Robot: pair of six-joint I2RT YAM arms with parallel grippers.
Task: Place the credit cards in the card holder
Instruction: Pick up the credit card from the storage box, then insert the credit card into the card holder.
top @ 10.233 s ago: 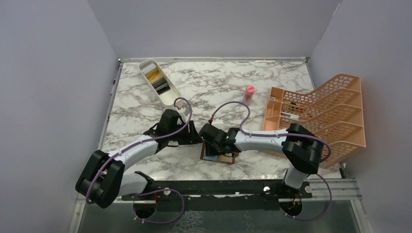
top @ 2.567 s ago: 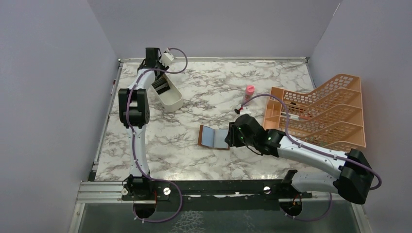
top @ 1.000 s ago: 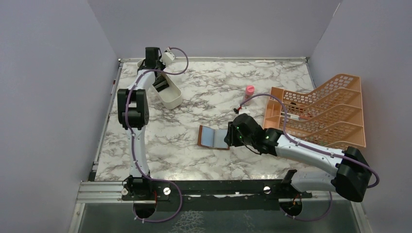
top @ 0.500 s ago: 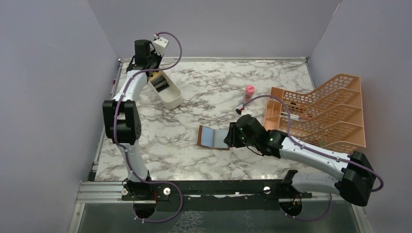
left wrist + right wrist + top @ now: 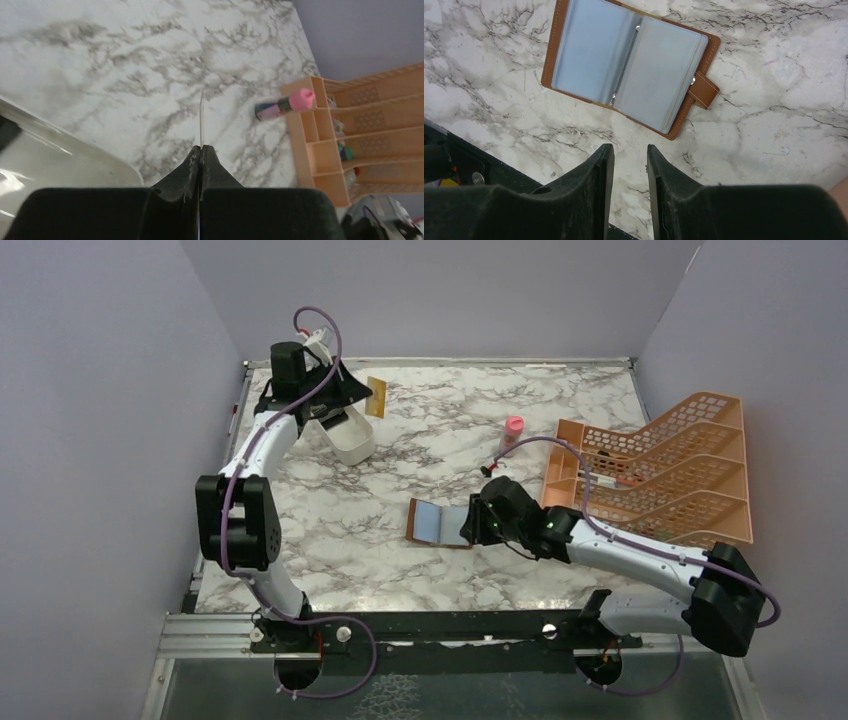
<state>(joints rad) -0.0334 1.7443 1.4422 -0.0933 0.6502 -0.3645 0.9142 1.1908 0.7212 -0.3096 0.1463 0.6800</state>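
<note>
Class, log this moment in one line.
left gripper: shut on thin yellow-gold card | right gripper: open, empty | brown leather card holder: lying open

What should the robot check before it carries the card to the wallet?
1. Card held tight: ok. The left fingers are shut on the gold card.
2. Card clear of the tray: ok.
3. Wallet open and flat: ok.
4. Right fingers out of the way: ok. They are open, empty and beside the wallet, not touching it.
5. Which side of the wallet's sleeves takes a card: cannot tell.
</note>
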